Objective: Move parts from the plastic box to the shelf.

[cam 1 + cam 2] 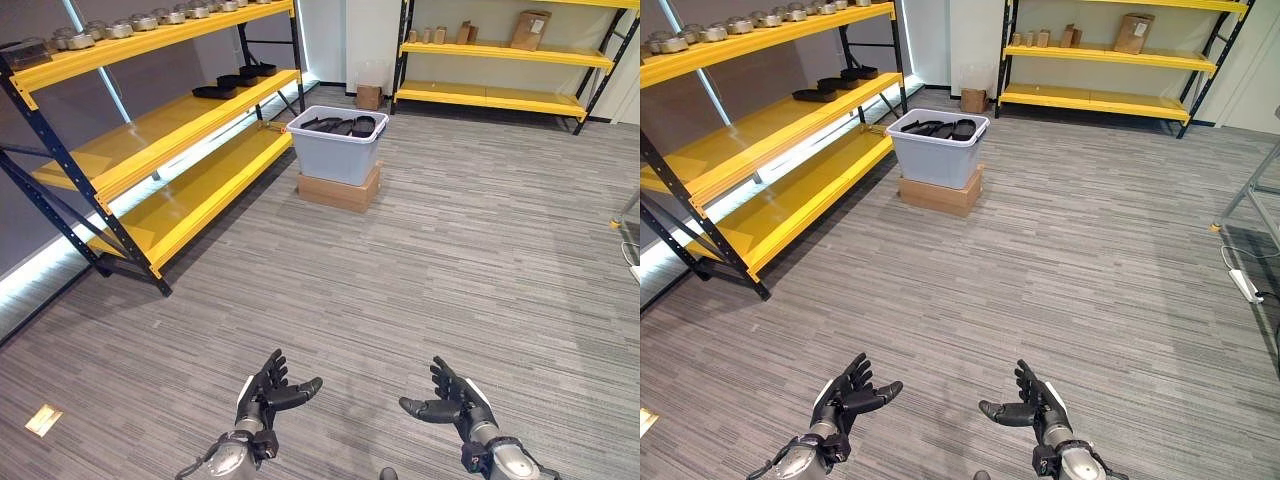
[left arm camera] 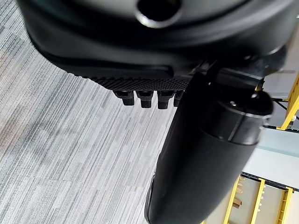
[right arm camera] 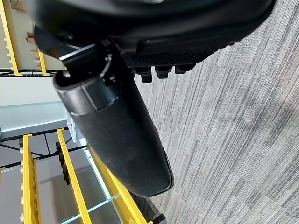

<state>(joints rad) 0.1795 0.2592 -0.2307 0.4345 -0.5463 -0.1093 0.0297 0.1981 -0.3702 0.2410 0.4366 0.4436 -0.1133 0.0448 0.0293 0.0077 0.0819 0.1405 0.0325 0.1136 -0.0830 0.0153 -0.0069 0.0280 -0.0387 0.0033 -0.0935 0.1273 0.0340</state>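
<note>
A grey plastic box stands on a low cardboard box some way ahead, with several black parts inside it. To its left runs a yellow shelf on dark blue posts; black parts lie on its middle level. My left hand and right hand hover low in front of me, far from the box, both open with straight fingers and holding nothing. The left thumb and the right thumb stand out from each palm.
Metal round parts line the shelf's top level. A second yellow shelf with cardboard boxes stands along the far wall, a small box on the floor beside it. Grey carpet stretches open between me and the plastic box.
</note>
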